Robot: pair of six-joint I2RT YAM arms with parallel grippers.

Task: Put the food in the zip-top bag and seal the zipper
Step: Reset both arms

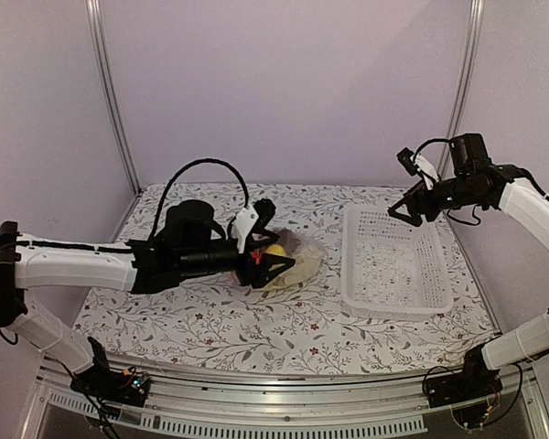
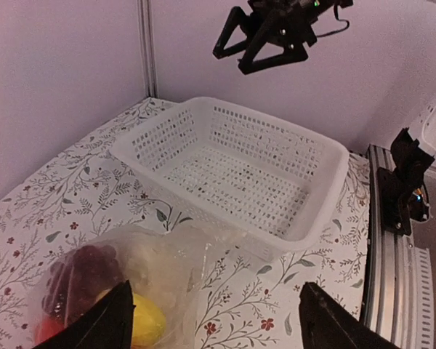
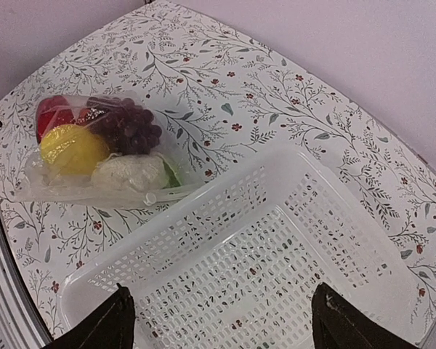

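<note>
The zip-top bag (image 3: 36, 182) lies flat on the flowered table, left of the basket. Through the clear plastic I see the food: a yellow piece (image 3: 73, 147), a dark grape bunch (image 3: 131, 127), a red pepper (image 3: 52, 113) and a white cauliflower (image 3: 131, 173). The zipper (image 3: 156, 195) runs as a thin strip along the bag's edge facing the basket. My left gripper (image 1: 273, 245) moves open high above the bag (image 1: 302, 265), its fingers spread wide with nothing between them (image 2: 214, 309). My right gripper (image 1: 404, 212) hangs open, high above the basket's far side (image 3: 221, 313).
A white slotted basket (image 1: 398, 297) stands right of the bag, with nothing in it (image 3: 225, 185). Metal frame posts stand at the back corners, and a rail runs along the table's near edge (image 2: 385, 254).
</note>
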